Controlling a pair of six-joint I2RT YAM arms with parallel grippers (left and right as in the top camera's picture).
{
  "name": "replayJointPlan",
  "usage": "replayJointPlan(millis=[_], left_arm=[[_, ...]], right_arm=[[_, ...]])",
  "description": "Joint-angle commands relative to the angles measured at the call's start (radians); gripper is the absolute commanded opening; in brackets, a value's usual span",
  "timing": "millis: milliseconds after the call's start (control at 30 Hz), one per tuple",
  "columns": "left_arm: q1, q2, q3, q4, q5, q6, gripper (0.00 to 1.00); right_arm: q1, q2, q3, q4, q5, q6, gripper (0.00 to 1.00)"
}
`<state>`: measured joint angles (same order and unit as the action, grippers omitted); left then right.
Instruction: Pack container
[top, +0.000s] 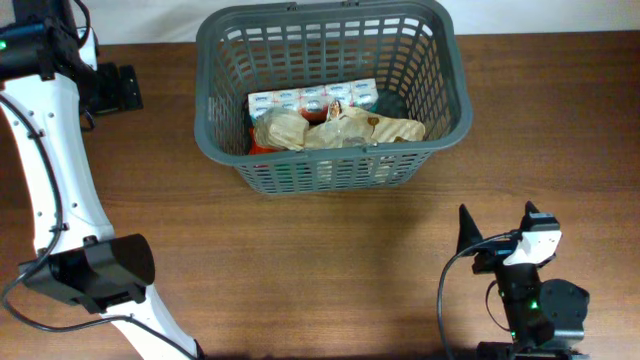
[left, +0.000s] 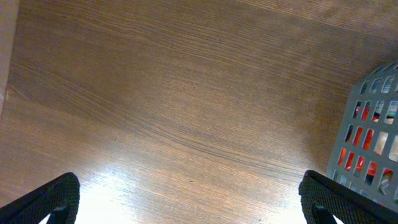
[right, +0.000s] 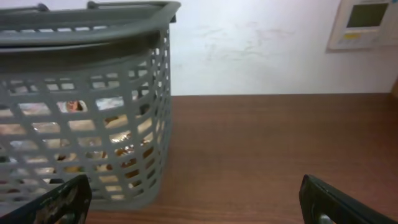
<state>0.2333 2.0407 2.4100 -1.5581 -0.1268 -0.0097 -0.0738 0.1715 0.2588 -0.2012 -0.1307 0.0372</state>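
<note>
The container, a dark grey slotted basket (top: 215, 90), stands at the back middle of the table. Inside lie a white printed box (top: 310, 97), crumpled tan packets (top: 340, 128) and something red (top: 262, 148). Its corner shows in the left wrist view (left: 367, 134) and its wall in the right wrist view (right: 87, 124). My left gripper (left: 186, 202) is open and empty over bare table, left of the basket; overhead it sits at the far left (top: 118, 88). My right gripper (right: 193, 199) is open and empty, near the front right (top: 495, 225), facing the basket.
The wooden table (top: 330, 260) runs to a white wall at the back. A wall panel with a small screen (right: 364, 22) shows in the right wrist view. The left arm's white links (top: 50, 180) and base (top: 95, 272) stand along the left side.
</note>
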Motion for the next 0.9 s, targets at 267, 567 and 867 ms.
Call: replayJointPlan(millis=[267, 567, 867], left_arm=[[0.005, 0.004, -0.002, 0.002, 0.006, -0.013, 0.99], [0.005, 0.004, -0.002, 0.002, 0.007, -0.013, 0.99], [0.005, 0.004, -0.002, 0.002, 0.006, -0.013, 0.99]], right_arm=[[0.008, -0.144, -0.122, 0.007, -0.046, 0.054, 0.99], [0.008, -0.168, -0.203, 0.023, -0.095, 0.053, 0.99], [0.008, -0.168, -0.204, 0.025, -0.095, 0.053, 0.99]])
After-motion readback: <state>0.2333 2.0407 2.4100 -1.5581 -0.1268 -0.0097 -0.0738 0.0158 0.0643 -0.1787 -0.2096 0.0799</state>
